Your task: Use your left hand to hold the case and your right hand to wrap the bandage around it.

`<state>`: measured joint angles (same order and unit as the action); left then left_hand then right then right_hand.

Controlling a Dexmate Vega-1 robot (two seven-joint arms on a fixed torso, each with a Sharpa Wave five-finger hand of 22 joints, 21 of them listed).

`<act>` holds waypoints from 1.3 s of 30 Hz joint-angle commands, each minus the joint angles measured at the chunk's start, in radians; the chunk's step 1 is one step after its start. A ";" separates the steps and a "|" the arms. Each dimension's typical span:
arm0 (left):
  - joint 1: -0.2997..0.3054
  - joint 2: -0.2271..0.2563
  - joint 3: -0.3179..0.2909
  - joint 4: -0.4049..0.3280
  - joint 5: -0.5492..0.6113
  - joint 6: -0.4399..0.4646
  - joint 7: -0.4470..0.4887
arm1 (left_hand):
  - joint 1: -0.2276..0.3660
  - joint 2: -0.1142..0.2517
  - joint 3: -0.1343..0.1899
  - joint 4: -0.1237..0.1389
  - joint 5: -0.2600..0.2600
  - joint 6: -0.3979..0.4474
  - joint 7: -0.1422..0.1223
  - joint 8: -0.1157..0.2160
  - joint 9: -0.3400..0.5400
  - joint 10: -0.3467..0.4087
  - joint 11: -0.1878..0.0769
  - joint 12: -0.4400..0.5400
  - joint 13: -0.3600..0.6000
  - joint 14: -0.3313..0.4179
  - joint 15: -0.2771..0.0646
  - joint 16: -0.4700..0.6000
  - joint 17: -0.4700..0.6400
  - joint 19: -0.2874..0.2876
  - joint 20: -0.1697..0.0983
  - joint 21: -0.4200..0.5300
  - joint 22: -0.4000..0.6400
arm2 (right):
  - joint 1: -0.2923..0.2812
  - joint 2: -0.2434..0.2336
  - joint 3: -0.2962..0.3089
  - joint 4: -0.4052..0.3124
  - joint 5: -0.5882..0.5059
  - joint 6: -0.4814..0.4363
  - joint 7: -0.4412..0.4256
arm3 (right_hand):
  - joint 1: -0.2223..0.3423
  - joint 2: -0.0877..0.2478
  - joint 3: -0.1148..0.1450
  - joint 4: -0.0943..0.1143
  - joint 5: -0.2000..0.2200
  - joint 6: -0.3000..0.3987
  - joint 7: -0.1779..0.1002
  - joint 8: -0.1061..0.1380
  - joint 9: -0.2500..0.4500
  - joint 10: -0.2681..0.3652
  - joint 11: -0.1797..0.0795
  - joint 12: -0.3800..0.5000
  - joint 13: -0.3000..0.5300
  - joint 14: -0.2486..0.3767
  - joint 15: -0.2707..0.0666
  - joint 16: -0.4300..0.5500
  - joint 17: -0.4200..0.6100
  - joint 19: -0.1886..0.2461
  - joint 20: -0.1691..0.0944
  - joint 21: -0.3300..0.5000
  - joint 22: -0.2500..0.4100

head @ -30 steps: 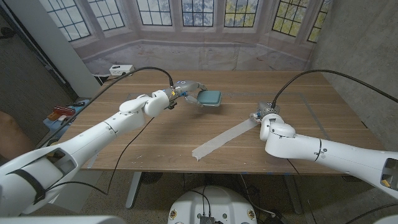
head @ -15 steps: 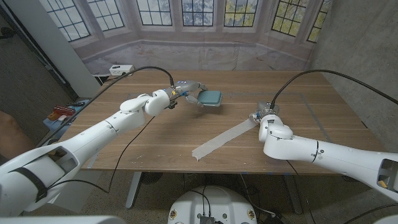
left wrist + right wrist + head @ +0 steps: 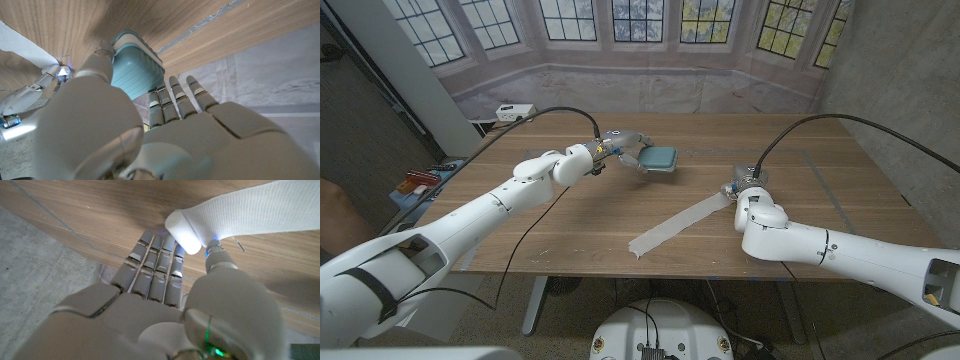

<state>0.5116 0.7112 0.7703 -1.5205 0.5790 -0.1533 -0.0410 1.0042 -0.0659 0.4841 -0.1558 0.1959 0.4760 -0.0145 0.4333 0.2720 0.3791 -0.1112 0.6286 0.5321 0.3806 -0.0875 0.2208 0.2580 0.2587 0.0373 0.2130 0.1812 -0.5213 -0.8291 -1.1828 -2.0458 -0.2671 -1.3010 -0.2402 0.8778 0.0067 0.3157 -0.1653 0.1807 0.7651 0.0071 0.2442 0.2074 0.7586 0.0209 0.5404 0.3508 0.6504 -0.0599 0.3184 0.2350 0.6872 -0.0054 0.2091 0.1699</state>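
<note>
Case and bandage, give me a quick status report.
Left hand holds the teal case off the table. Right hand pinches the bandage roll, strip trailing across the table. Nothing between them.

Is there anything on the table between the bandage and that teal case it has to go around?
Nothing visible. Only bare wooden table lies between the bandage, whose end the right hand holds, and the case in the left hand.

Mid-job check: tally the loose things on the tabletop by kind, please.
Teal ribbed hard case, held in the left hand: 1
White woven bandage strip, its roll end at the right hand: 1
White box at the far left corner: 1
Total: 3
</note>
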 commanded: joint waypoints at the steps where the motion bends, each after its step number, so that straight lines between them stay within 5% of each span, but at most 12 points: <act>1: -0.003 -0.002 0.003 0.005 -0.003 -0.005 -0.006 | 0.006 0.048 0.010 0.002 0.004 0.134 -0.045 0.227 0.005 0.061 -0.057 -0.002 0.009 0.005 0.001 -0.004 0.003 0.001 -0.002 -0.004 0.004 | -0.018 0.006 0.011 0.014 -0.024 0.015 -0.010 | 0.016 0.000 -0.002 -0.002 0.006 0.015 -0.003 0.006 0.002 0.013 -0.003 0.009 0.004 0.015 -0.048 0.006 0.004 0.012 -0.002 0.008 0.005; 23: -0.024 -0.013 0.013 0.043 -0.006 -0.027 -0.004 | 0.005 0.048 0.010 0.002 0.003 0.134 -0.045 0.241 0.007 0.063 -0.057 -0.005 0.014 0.007 -0.001 -0.005 0.005 0.001 -0.004 -0.004 0.004 | -0.034 0.013 0.024 0.030 -0.075 0.049 0.017 | 0.037 0.003 -0.008 0.001 0.006 0.041 -0.010 0.002 0.004 0.033 -0.014 0.025 0.009 0.040 -0.073 0.019 0.014 0.028 -0.015 0.008 0.006; 30: -0.031 -0.015 0.016 0.055 -0.010 -0.036 -0.003 | 0.005 0.047 0.011 0.001 0.003 0.133 -0.045 0.244 0.007 0.064 -0.059 -0.006 0.015 0.007 0.000 -0.006 0.005 0.000 -0.003 -0.004 0.004 | -0.018 0.004 0.005 0.014 -0.095 0.032 0.049 | 0.040 0.000 -0.014 0.005 0.007 -0.001 -0.005 -0.023 0.004 -0.029 -0.003 -0.003 -0.002 0.010 -0.060 0.005 0.015 0.015 -0.009 0.000 0.006; 39: -0.037 -0.017 0.019 0.062 -0.009 -0.044 -0.003 | 0.004 0.049 0.009 0.002 0.003 0.134 -0.045 0.247 0.005 0.062 -0.057 -0.008 0.017 0.006 0.000 -0.006 0.006 0.000 -0.002 -0.004 0.004 | -0.024 -0.012 0.002 -0.013 -0.109 0.011 0.059 | 0.038 0.000 -0.019 0.008 0.006 -0.005 -0.005 -0.027 0.004 -0.030 -0.002 -0.008 -0.009 0.003 -0.057 0.003 0.018 0.013 -0.006 -0.002 0.006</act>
<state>0.4820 0.6970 0.7852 -1.4686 0.5705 -0.1867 -0.0461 1.0042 -0.0659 0.4841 -0.1558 0.1925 0.4771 -0.0157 0.4333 0.2735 0.3791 -0.1113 0.6173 0.5449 0.3806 -0.0875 0.2208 0.2584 0.2589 0.0375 0.2130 0.1814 -0.5454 -0.8254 -1.1724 -2.0340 -0.3570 -1.2702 -0.1996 0.9056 0.0109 0.2993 -0.1598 0.1807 0.7638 -0.0035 0.2180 0.2071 0.7279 0.0229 0.5324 0.3430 0.6559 -0.0638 0.3285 0.2488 0.7027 -0.0145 0.2091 0.1748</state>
